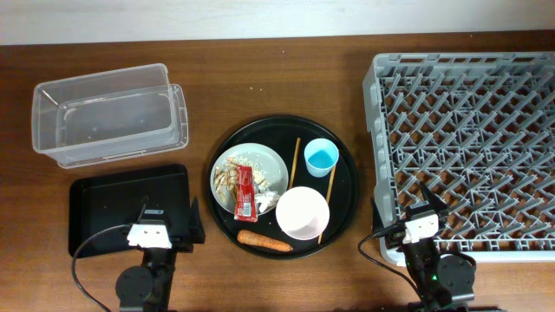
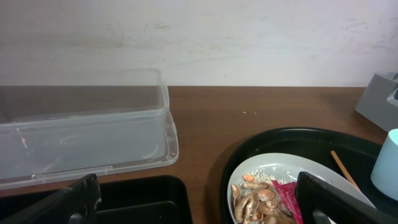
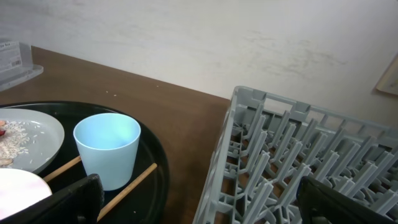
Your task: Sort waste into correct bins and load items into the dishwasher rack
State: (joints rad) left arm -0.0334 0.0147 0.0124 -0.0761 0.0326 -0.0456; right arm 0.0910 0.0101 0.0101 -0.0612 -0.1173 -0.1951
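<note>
Surface: brown wood-grain table (image 1: 286,78), matt, a few pale specks. Behind it an off-white wall (image 2: 199,37), faintly scuffed.

left gripper (image 2: 198,193): jaws spread wide, nothing btwn them.
- Shallow black rectangular tray (image 1: 113,204) lies right under the jaws. Gripper sits over its near-right corner.
- Clear rectangular plastic tub (image 1: 108,121) is ahead, toward the left finger, just beyond the black rect. tray.
- Toward the right finger: pale grey-green round plate (image 1: 270,161), set on a large round black tray (image 1: 345,208).
- On the plate: beige food scraps (image 1: 227,178), small red snack wrapper (image 1: 244,191) lying beside/over them, crumpled white tissue (image 1: 265,201) on the wrapper's far side from these jaws.
- Small orange carrot (image 1: 264,241) lies flat on the round tray, off the plate, approx level w/ the jaws, to their right.

right gripper (image 3: 199,186): jaws wide apart, empty.
- Small light-blue cup (image 3: 107,149) is upright, ahead, toward the left finger, on the round tray.
- Two thin wooden chopsticks (image 3: 127,186) lie flat, one each side of the cup.
- Pink-white bowl (image 1: 303,212) is left of the jaws, upright, just beside the nearer chopstick.
- Large grey plastic lattice crate (image 1: 473,130) w/ upright pegs fills ahead and right of the jaws. Gripper sits at its near-left corner.
</note>
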